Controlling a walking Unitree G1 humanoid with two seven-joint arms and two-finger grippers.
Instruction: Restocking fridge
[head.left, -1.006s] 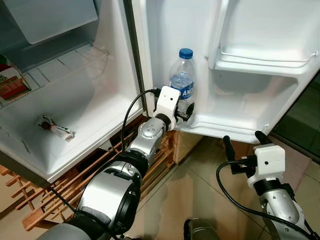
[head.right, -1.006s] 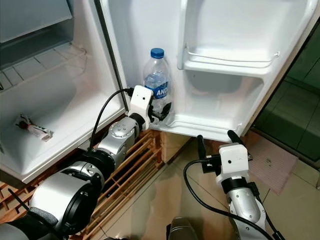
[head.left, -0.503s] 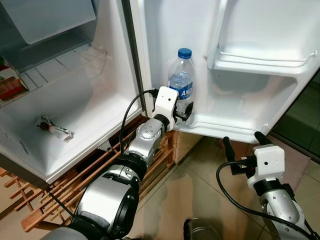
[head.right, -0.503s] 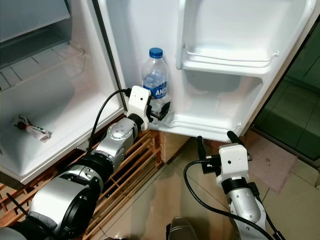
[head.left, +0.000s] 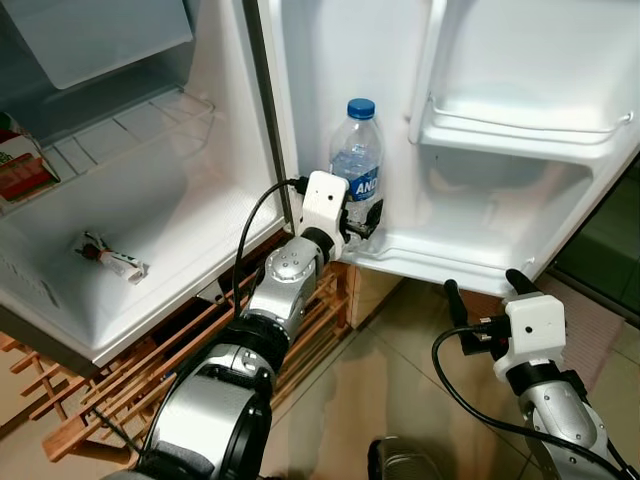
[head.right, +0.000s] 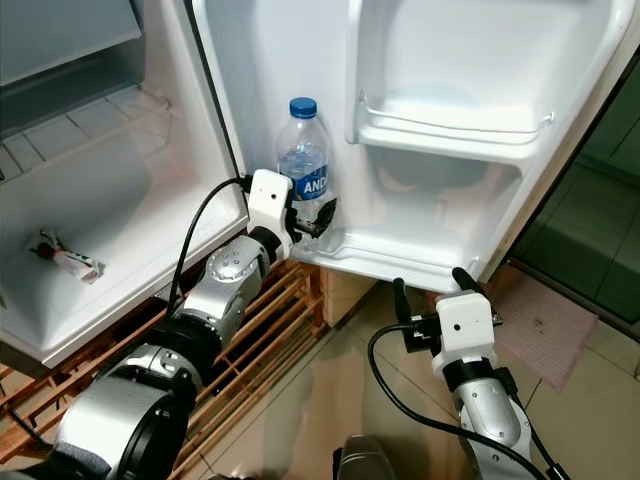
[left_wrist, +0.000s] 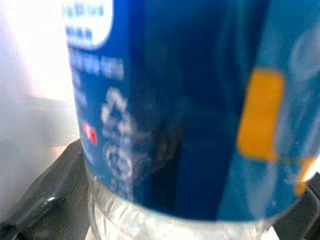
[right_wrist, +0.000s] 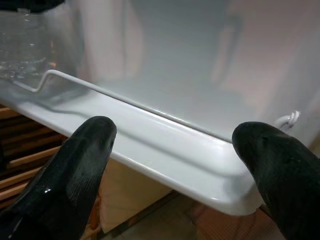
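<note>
Left eye view: water bottle upright in fridge door's bottom shelf, left pincer clamped round its lower body, right pincer spread and empty below; abrupt release might topple it

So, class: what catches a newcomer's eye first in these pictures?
A blue-capped water bottle stands in the open fridge door's bottom shelf, with the left gripper closed on it. The right gripper waits open below that shelf. Inside the fridge lies one small wrapped packet.
</note>
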